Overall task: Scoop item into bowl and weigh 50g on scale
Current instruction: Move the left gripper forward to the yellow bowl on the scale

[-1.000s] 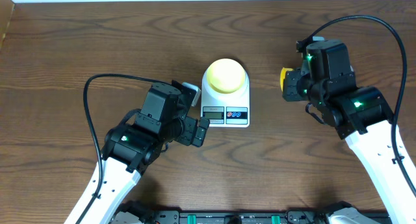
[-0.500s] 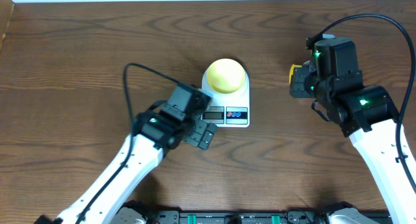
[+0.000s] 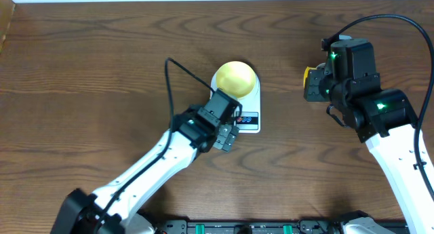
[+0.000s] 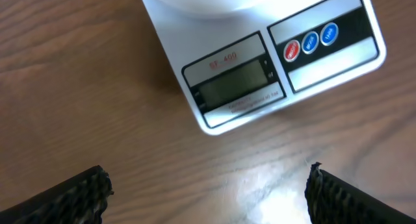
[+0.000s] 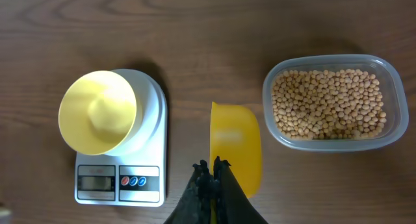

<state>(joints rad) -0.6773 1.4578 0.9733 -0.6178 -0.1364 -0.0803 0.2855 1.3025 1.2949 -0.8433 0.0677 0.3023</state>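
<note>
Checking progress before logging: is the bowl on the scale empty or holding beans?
Empty: in the right wrist view the bowl shows only bare yellow inside.

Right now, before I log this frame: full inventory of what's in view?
scale: 1, white, mid-table
buttons: 3, one red and two blue, on the scale's front edge beside the display
bowl: 1, pale yellow, on top of the scale, looks empty
tub: 1, clear plastic, on the table on the right arm's side of the scale
beans: many, tan, inside the tub
scoop: 1, yellow-orange, between scale and tub, held by its handle
table: 1, dark brown wood
left gripper: 1, black, open, above the table just in front of the scale
right gripper: 1, black, shut on the scoop
</note>
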